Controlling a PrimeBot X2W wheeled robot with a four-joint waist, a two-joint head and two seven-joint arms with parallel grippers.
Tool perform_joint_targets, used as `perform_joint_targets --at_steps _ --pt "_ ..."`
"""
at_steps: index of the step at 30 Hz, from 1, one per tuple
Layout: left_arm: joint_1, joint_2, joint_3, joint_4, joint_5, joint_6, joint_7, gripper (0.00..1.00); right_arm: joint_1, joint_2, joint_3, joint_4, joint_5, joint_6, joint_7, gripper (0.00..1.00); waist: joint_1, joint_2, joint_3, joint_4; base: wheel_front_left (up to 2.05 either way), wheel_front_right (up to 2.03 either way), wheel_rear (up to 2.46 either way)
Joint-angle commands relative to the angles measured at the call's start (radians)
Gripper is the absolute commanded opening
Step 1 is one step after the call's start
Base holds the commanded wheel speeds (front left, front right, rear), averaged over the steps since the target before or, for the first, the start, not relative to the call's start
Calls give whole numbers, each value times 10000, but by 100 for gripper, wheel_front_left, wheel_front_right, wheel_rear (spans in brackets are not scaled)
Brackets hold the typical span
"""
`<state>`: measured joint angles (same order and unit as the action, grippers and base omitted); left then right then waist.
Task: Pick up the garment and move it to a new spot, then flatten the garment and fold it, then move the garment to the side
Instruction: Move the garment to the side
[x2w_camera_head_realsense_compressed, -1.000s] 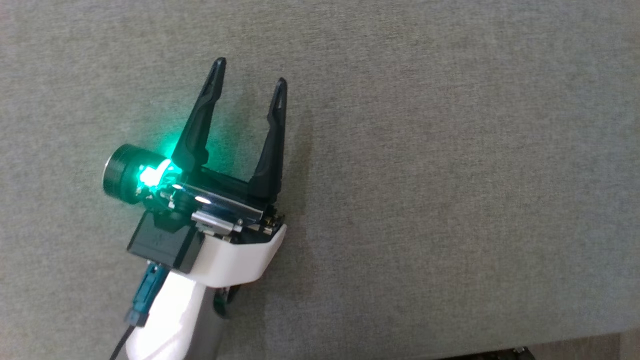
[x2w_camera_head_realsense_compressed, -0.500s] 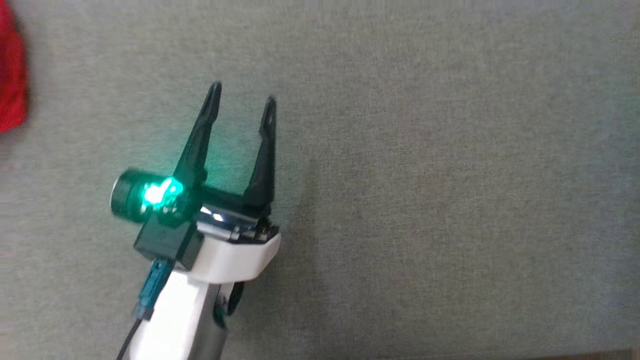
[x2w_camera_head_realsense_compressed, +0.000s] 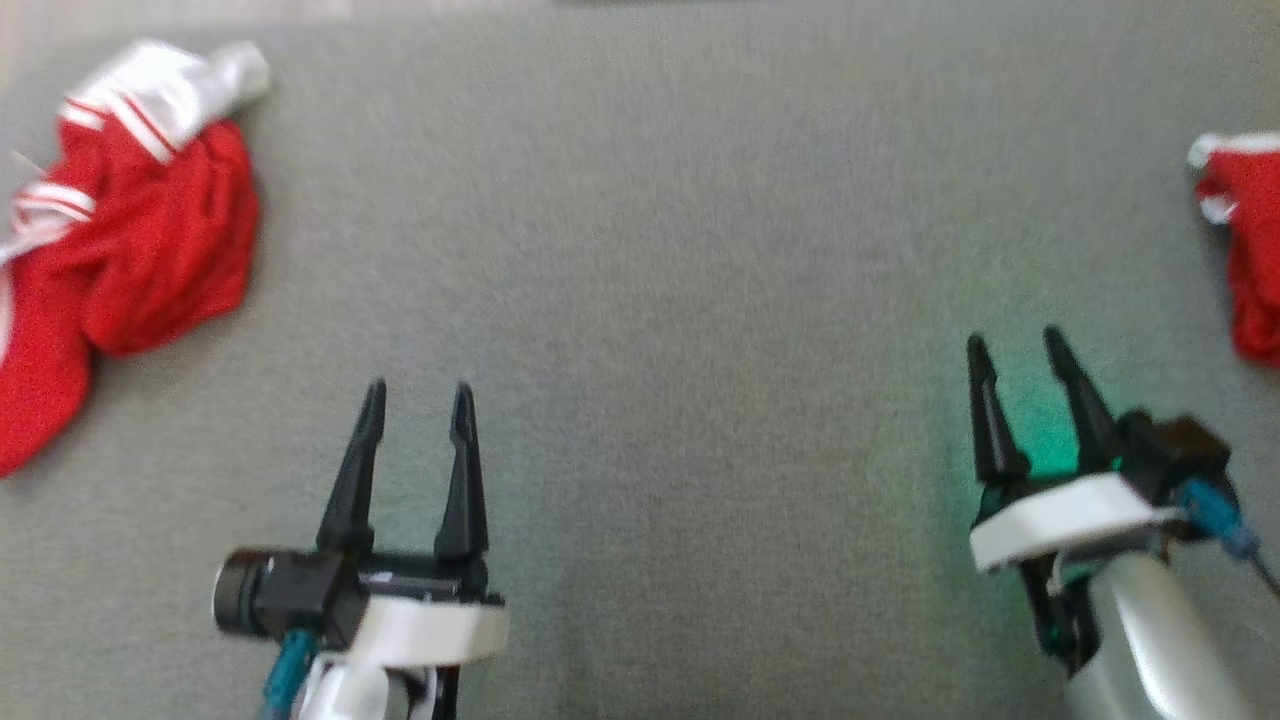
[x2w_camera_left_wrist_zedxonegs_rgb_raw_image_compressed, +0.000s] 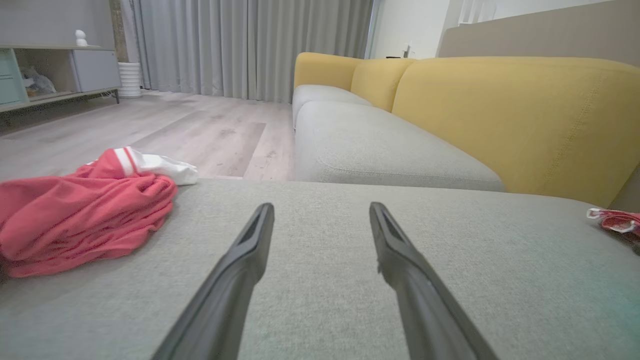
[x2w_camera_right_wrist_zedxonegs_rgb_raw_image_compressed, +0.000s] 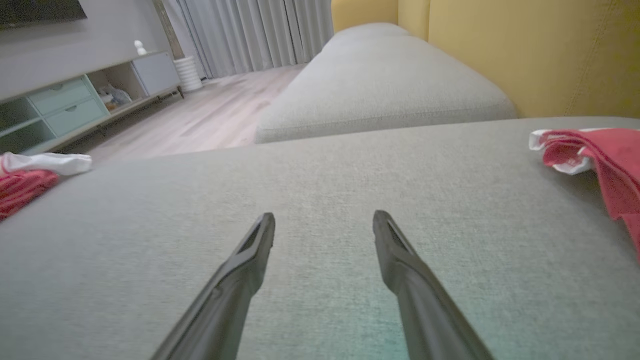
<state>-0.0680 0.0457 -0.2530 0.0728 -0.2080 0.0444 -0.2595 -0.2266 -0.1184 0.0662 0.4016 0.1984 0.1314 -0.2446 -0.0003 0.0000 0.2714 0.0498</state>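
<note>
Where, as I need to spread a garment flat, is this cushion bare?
On the grey cushion the wide middle is bare, between the crumpled red garment at left and the second red garment at the right edge, ahead of the open left pincer and right pincer. Only those ends are crowded.

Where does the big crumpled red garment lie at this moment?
The crumpled red garment lies at the head view's upper left, on the grey sofa cushion, ahead and left of the left gripper, apart from it.
</note>
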Motion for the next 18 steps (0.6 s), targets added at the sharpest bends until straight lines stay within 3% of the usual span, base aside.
perform_joint_targets --at_steps 1,6,13,18 --pt "192 45 447 -174 208 111 -23 100 241 109 241 -582 77 -7 -160 100 3 0 -1372 295 0 0 0" --pt "990 45 739 -125 687 146 -23 100 1556 469 267 -1398 16 -7 -168 100 3 0 -2614 297 0 0 0" --pt "1678 45 1165 -149 871 265 -23 100 2576 603 260 -1732 -132 -7 -170 100 3 0 -3290 366 0 0 0" --pt "1980 45 1326 -89 1113 55 -23 100 3160 663 -191 -1916 -183 -7 -171 100 3 0 -3650 458 0 0 0"
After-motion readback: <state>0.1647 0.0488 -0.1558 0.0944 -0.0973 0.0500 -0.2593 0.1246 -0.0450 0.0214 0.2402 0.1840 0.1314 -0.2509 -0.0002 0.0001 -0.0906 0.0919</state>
